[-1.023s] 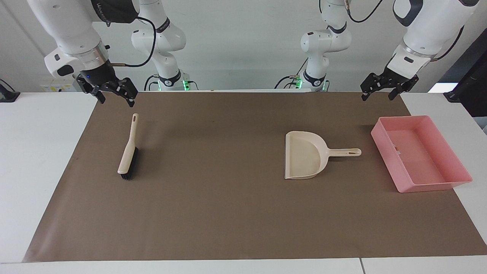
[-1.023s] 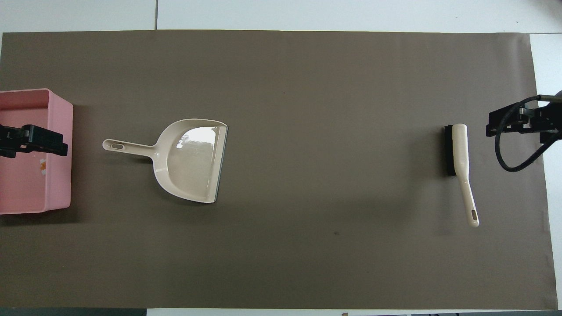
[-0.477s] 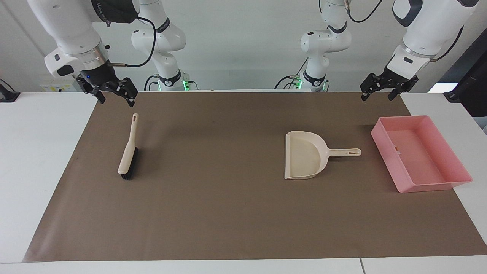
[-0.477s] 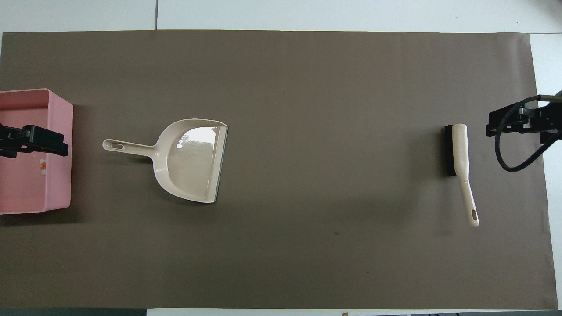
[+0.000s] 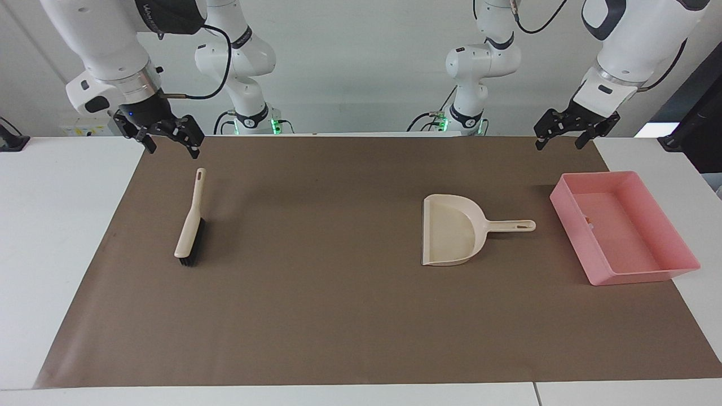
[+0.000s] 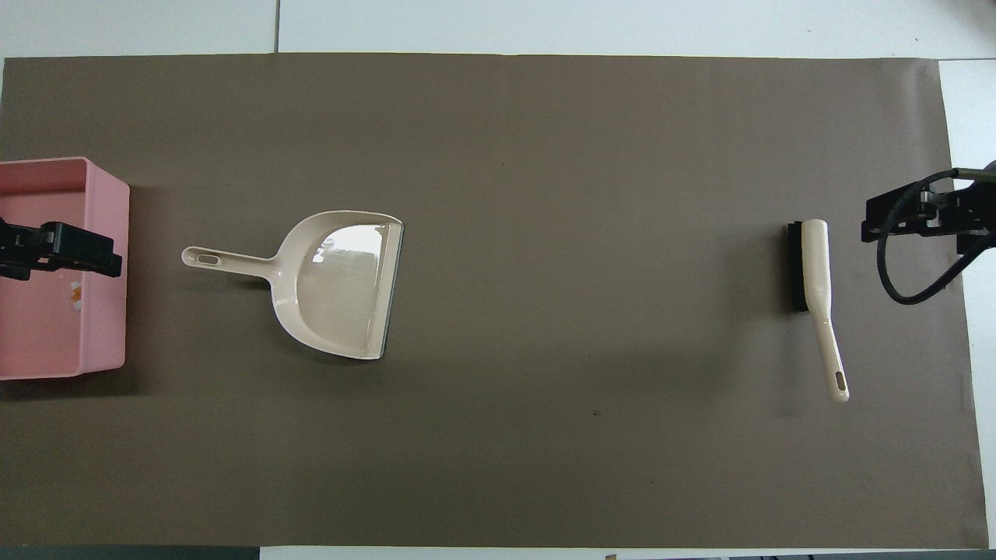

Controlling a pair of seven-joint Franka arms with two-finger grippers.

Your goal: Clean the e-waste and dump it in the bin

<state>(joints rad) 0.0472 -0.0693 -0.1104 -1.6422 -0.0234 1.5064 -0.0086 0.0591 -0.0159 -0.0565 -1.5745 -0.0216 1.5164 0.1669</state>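
Note:
The e-waste (image 5: 588, 220) is a tiny white and orange speck lying in the pink bin (image 5: 674, 237) at the left arm's end of the table. It also shows in the overhead view (image 6: 75, 292), inside the bin (image 6: 105, 342). My left gripper (image 5: 558, 144) hangs open and empty in the air near the bin, apart from it. In the overhead view the left gripper (image 6: 58, 249) overlaps the bin. My right gripper (image 5: 173, 149) hangs open and empty in the air beside the brush's head, and it shows at the edge of the overhead view (image 6: 926, 218).
A beige dustpan (image 5: 451, 231) lies flat on the brown mat (image 5: 316, 316) beside the bin, its handle toward the bin. A beige brush with black bristles (image 5: 190, 225) lies toward the right arm's end. Both show from overhead: dustpan (image 6: 342, 284), brush (image 6: 813, 268).
Nothing has moved.

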